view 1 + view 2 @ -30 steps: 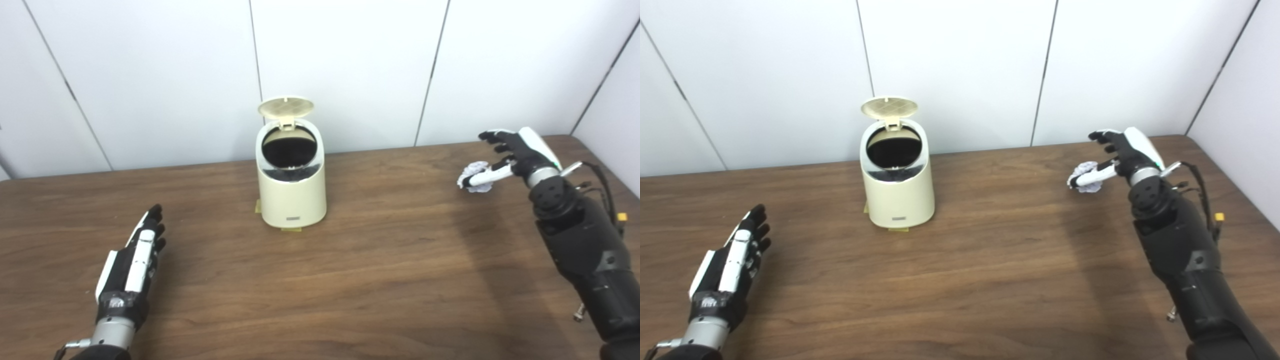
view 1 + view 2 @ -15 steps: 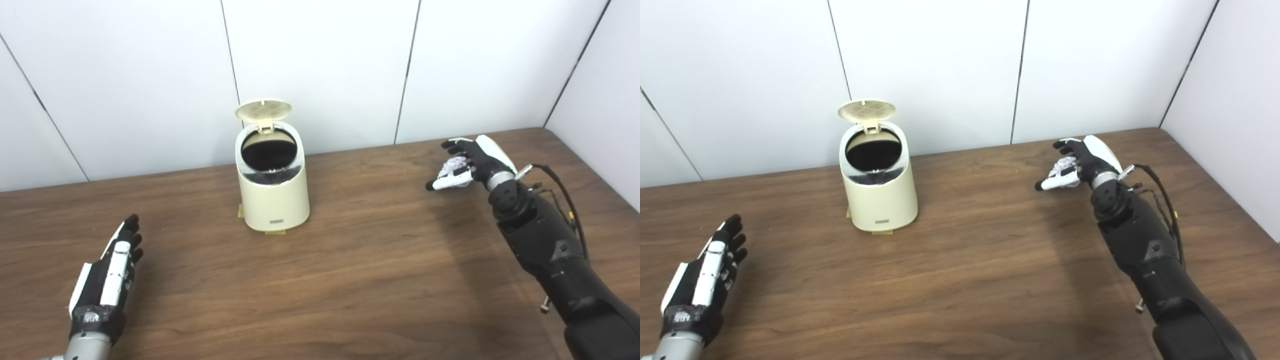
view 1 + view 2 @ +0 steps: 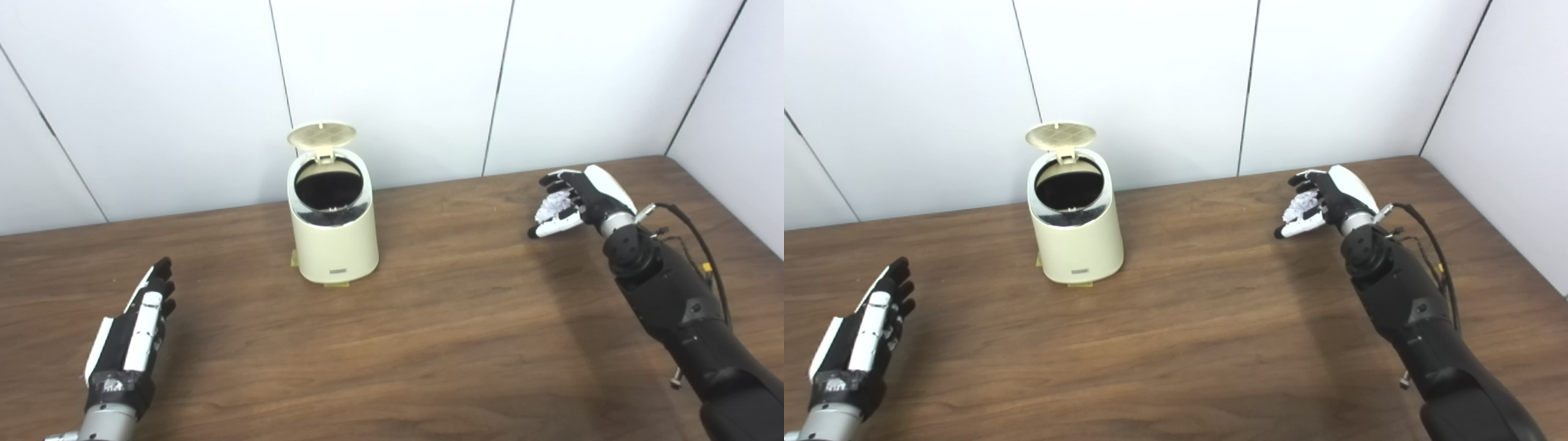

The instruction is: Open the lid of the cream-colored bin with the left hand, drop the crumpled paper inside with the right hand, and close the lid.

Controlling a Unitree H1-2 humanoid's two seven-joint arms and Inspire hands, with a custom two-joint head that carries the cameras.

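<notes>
Cream-colored bin (image 3: 332,229) is upright on the desk (image 3: 429,331), toward the far side near the white wall panels (image 3: 392,79), left of centre. Its lid (image 3: 322,135) is flipped up at the back hinge, so the dark round opening faces me. Small yellowish tabs poke out from under the base at the front and left.

My right hand (image 3: 579,196) is just above the desk on the far right, well apart from the bin. Crumpled paper (image 3: 554,203) sits in the palm with the fingers (image 3: 551,224) curled around it: still closing on the paper, one white finger sticking out below it toward the bin side. Paper is not over the bin opening.

My left hand (image 3: 136,324) is low at the near left, palm turned inward, fingers straight and slightly apart, holding nothing. It hangs clear above the desk. It's well apart from the bin.

Black forearm of the right arm (image 3: 1409,306) comes in from the bottom right corner, cable looped beside the wrist.
</notes>
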